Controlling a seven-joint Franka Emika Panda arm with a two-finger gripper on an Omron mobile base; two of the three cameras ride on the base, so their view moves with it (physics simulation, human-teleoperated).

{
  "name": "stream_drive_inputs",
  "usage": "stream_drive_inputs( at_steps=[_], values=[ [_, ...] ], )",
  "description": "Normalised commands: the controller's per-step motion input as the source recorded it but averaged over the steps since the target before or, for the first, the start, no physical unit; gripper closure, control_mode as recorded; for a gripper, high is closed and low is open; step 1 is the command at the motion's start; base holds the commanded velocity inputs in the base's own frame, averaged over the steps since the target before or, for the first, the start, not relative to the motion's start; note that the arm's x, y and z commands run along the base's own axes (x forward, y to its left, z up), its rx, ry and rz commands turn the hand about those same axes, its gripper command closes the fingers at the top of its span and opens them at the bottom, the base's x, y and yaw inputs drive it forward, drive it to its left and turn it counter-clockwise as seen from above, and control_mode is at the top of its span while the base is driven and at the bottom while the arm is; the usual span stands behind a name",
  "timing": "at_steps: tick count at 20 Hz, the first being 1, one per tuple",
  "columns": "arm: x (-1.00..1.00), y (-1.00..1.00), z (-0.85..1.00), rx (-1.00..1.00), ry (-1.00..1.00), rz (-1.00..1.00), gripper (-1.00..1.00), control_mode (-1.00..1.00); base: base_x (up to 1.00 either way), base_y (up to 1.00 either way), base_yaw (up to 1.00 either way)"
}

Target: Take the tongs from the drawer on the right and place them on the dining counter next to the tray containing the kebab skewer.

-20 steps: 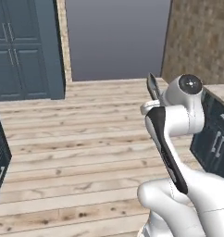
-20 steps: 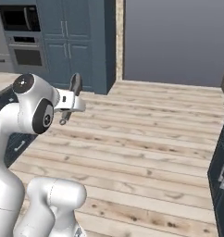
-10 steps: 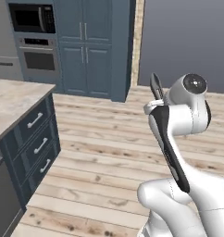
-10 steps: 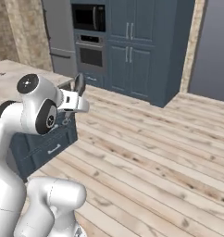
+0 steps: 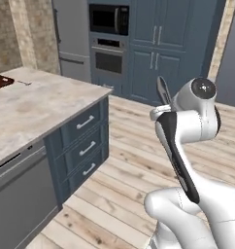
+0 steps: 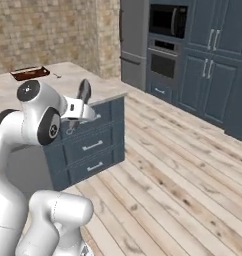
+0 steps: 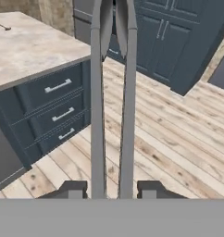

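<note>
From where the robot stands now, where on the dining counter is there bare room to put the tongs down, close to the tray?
The dining counter is bare stone from its near corner up to the tray at the far end. One small thing lies beside the tray, so that spot is tighter. The gripper holds the tongs over the floor.

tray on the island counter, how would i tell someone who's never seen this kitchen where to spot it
Find the dining counter, the beige marbled island top on a navy base with silver-handled drawers. Follow it to its far end, toward the brick wall: the tray lies there, flat and dark reddish brown. A small thin grey item lies beside it; the tray is the wide dark shape.
</note>
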Motion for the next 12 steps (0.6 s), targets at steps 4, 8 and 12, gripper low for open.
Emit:
stream_drive_inputs(
  at_steps=[4,8,12],
  values=[
    [0.0,0.0,0.0,0.0,0.0,0.0,1.0,1.0,0.84,-0.34,0.35],
    [0.0,0.0,0.0,0.0,0.0,0.0,1.0,1.0,0.82,-0.5,0.22],
    [0.0,0.0,0.0,0.0,0.0,0.0,1.0,1.0,0.82,-0.63,0.19]
  ],
)
